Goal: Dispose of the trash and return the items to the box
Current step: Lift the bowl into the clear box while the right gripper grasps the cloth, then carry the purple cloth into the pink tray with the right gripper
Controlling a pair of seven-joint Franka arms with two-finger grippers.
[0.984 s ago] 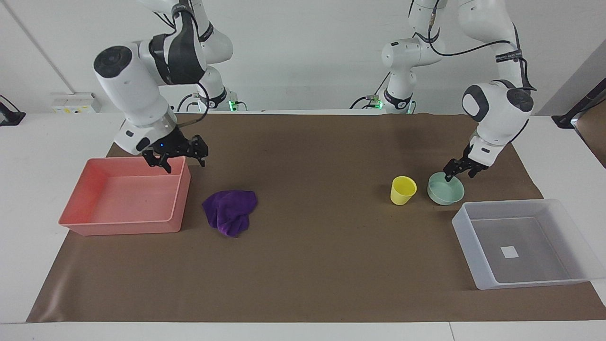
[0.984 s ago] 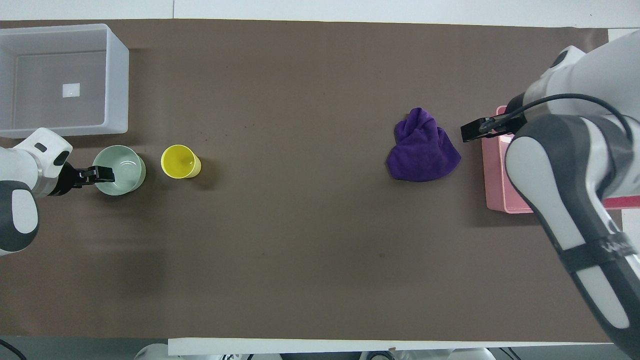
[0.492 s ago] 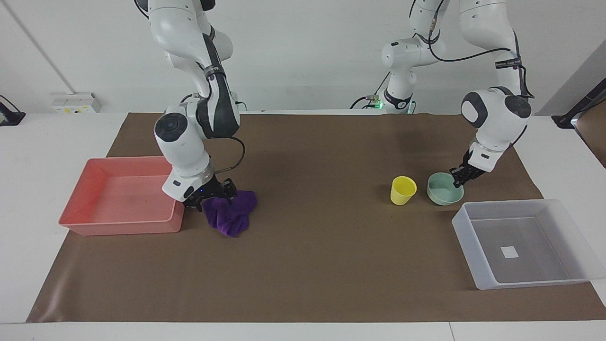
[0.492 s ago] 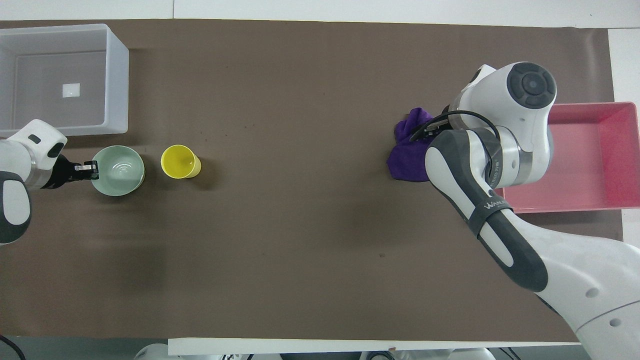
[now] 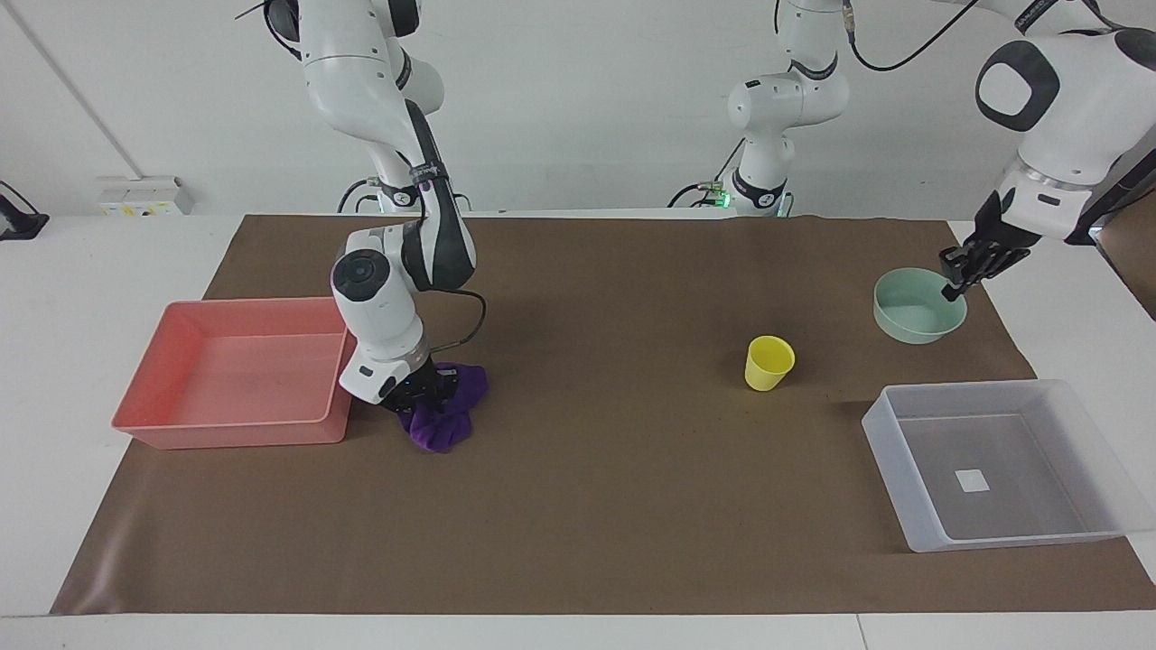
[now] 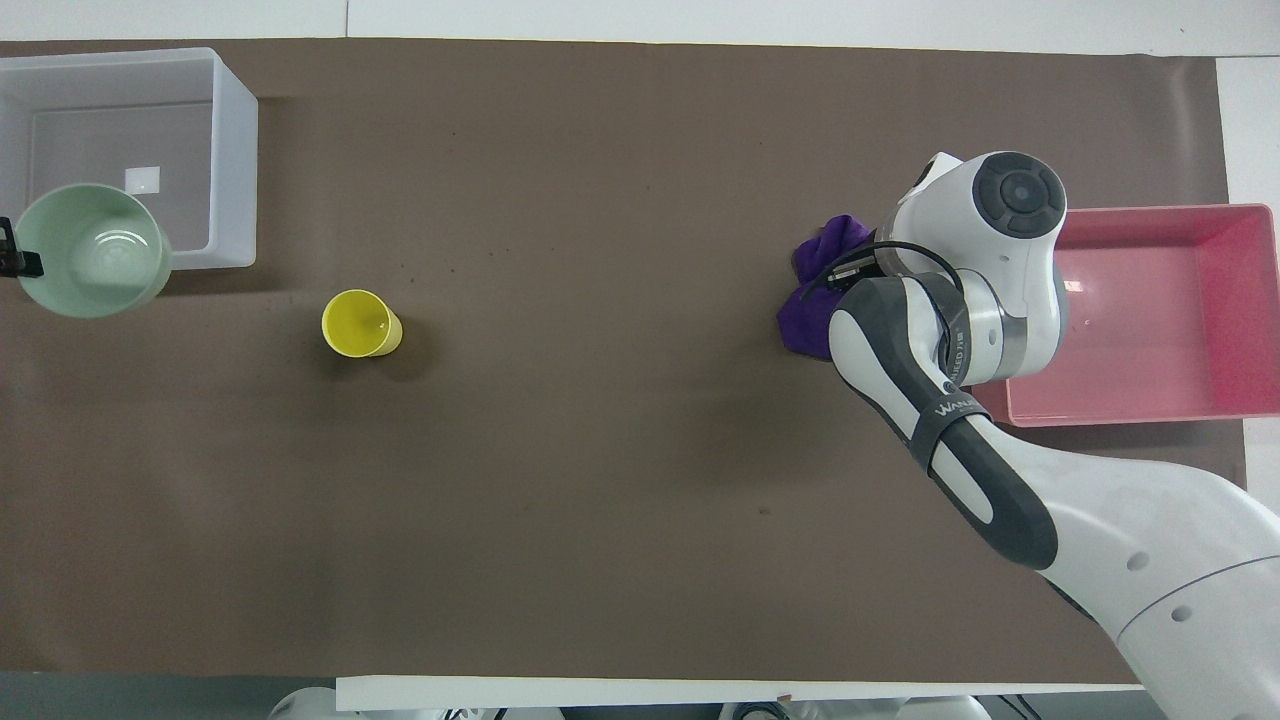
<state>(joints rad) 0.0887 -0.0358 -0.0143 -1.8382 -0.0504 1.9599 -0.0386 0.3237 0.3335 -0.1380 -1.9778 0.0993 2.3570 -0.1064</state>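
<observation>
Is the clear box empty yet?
Empty: only its white label shows inside the box; the left gripper holds the bowl in the air.

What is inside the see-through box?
The box holds only a small white label on its floor. In the overhead view the raised green bowl, held by the left gripper, covers one corner.

High facing view, steep overhead, shared table

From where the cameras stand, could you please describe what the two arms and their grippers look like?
Both arms have glossy white rounded shells with dark grey joint sections and round dark grey caps. Thin black cables loop along the links. The right arm's forearm carries a dark band with small white lettering. The left gripper and right gripper are small and black.
</observation>
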